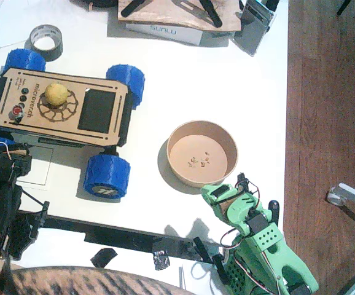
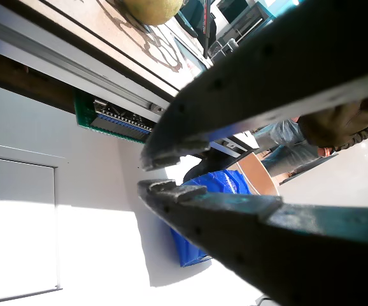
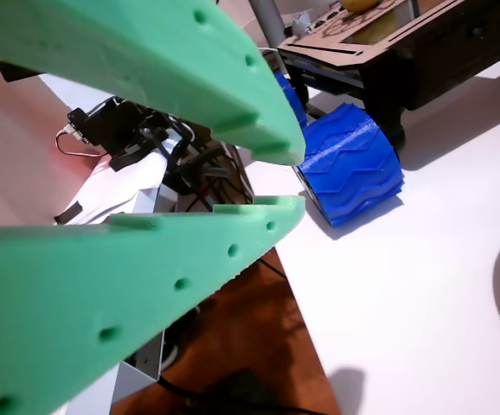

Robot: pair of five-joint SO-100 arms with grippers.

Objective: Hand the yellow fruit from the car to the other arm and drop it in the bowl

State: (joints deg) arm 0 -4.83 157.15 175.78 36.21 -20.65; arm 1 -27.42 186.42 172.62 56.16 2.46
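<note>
The yellow fruit (image 1: 56, 94) sits on the gear pattern on top of the car (image 1: 101, 110), at the table's upper left; its underside also shows in a wrist view (image 2: 152, 7). The bowl (image 1: 225, 138) stands to the right of the car, with only specks in it. My black left gripper (image 1: 11, 161) is low beside the car's near left corner, jaws almost together and nothing between them (image 2: 147, 173). My green right gripper (image 1: 223, 198) rests just in front of the bowl, its jaws nearly closed on nothing (image 3: 295, 181).
A grey tape roll (image 1: 45, 40) lies behind the car, with boxes (image 1: 171, 27) along the back edge. A blue wheel (image 3: 349, 164) is the car part nearest the green jaws. The table ends at the right over wooden floor (image 1: 325, 123). Striped fabric (image 1: 73, 283) shows at the front.
</note>
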